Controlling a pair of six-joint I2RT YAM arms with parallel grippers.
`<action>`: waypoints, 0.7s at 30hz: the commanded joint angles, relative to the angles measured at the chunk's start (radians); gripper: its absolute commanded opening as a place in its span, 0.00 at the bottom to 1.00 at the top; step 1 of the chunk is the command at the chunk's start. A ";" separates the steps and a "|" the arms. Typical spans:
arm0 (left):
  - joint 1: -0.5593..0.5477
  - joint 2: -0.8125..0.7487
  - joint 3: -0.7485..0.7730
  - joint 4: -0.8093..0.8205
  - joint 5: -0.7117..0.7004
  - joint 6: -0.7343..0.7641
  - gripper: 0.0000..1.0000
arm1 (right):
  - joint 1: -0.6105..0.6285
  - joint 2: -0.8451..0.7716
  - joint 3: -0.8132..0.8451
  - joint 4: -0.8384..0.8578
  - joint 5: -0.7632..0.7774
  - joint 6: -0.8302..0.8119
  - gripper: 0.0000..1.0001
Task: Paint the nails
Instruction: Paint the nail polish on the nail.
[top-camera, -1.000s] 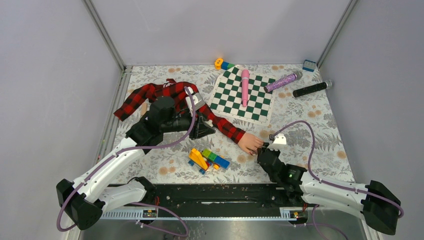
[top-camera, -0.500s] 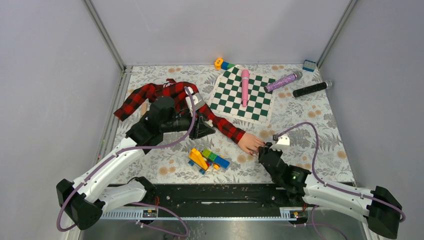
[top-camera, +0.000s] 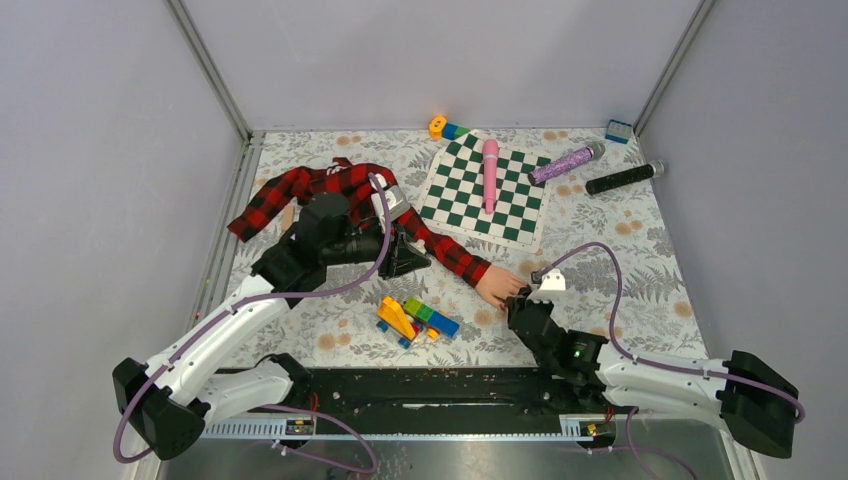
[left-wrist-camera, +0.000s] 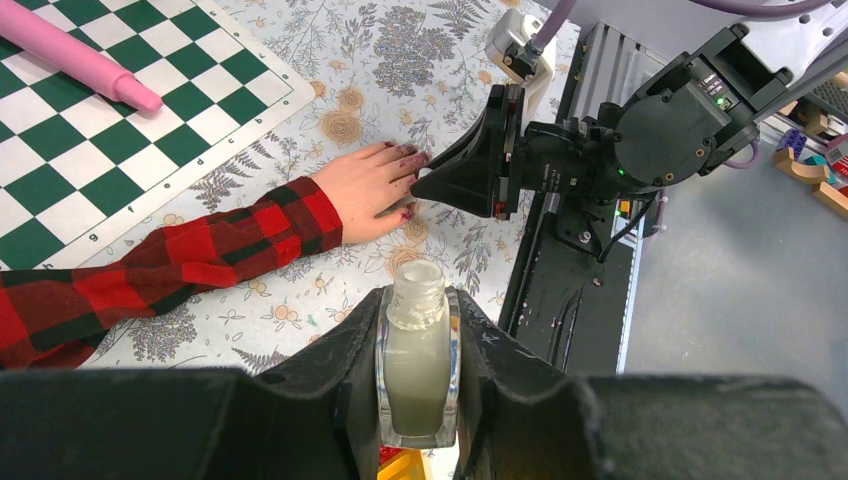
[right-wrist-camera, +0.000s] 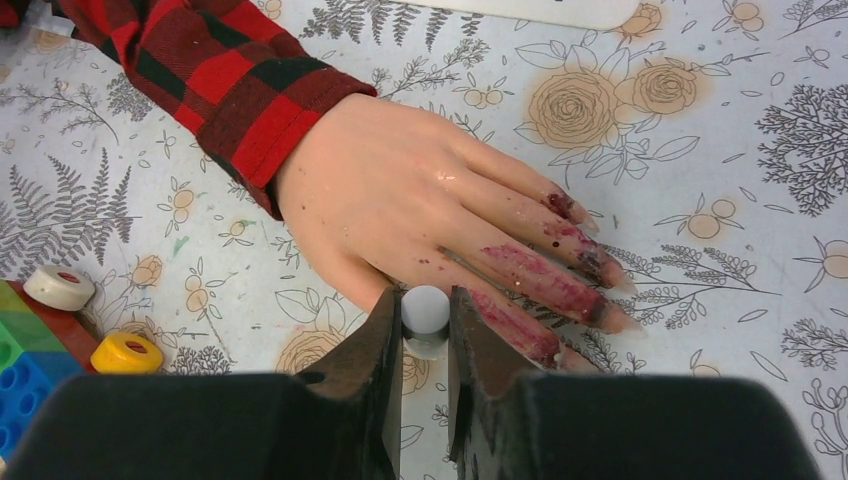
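Right gripper (top-camera: 516, 300), top view: it has crept slightly left in the last second and now sits at the fingertips of the dummy hand (top-camera: 497, 285) on the counter (top-camera: 650, 260). We read that as lining up a stroke. Left gripper (top-camera: 412, 258) hangs over the plaid sleeve (top-camera: 450, 255). Toy bricks (top-camera: 415, 318) lie near the wrist, clear of the path.

Left wrist view: left gripper is clamped on the open bottle (left-wrist-camera: 417, 360), well apart from the nails (left-wrist-camera: 410, 152).

Right wrist view: right gripper is clenched on a white-topped brush (right-wrist-camera: 424, 308), just beside the nearest finger. Nails are dark red and polish is smeared down the fingers.
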 joint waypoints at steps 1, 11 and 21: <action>-0.003 -0.022 0.029 0.053 0.019 0.000 0.00 | 0.020 0.018 0.022 0.075 0.034 0.004 0.00; -0.003 -0.022 0.029 0.052 0.020 -0.001 0.00 | 0.022 0.036 0.023 0.099 0.058 -0.025 0.00; -0.002 -0.023 0.029 0.054 0.021 -0.001 0.00 | 0.024 0.058 0.034 0.079 0.069 -0.022 0.00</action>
